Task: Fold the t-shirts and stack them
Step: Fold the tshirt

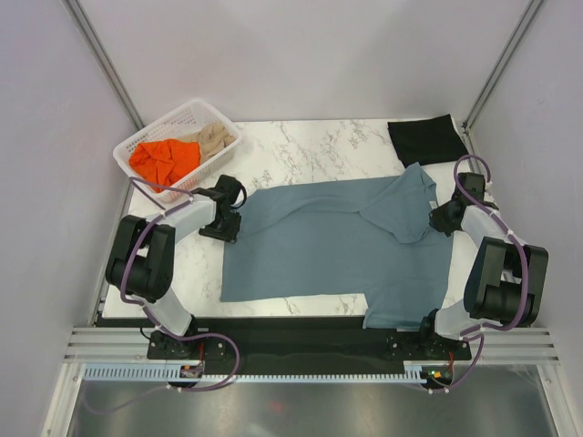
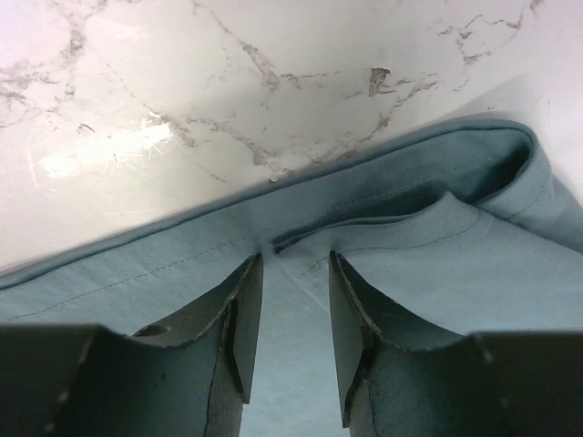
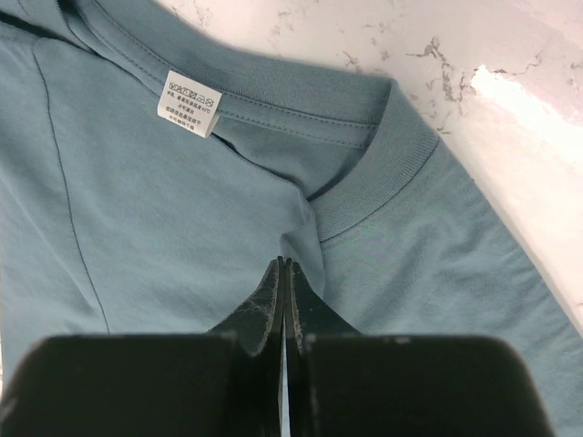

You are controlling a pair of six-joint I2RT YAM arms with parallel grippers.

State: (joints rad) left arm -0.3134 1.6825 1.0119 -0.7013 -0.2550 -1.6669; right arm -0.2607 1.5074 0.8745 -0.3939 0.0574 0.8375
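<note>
Top external view: blue-grey t-shirt (image 1: 337,250) spread across the middle of the marble tabletop (image 1: 305,150), lying lengthwise from left to right, cloth at the upper right rumpled and doubled over, one sleeve reaching the near edge of the tabletop. Black t-shirt (image 1: 426,138) folded flat at the far right corner, close to the blue-grey one; cannot tell whether touching. White lattice basket (image 1: 150,137) at the far left corner, holding a bunched orange t-shirt (image 1: 164,160) and a beige t-shirt (image 1: 215,138) just beside it. Left wrist view: left claw (image 2: 287,337) spread, fingers (image 2: 237,337) standing apart low over the blue-grey cloth just inside the stitched hem (image 2: 182,237), flat cloth showing in the gap between them, a small folded-over layer of cloth right ahead of the tips, bare marble beyond the hem. From above, same claw down at the left end of the shirt, near the basket. Right wrist view: right claw (image 3: 284,266) pressed together with no gap, tips down on the blue-grey cloth just below the ribbed collar (image 3: 378,177), a crease running from the tips up toward the collar, small white label (image 3: 191,103) inside the neck up and to the left. Cannot tell whether any fold of cloth sits caught between the tips. From above, same claw at the right end of the shirt, beside the rumpled part
</note>
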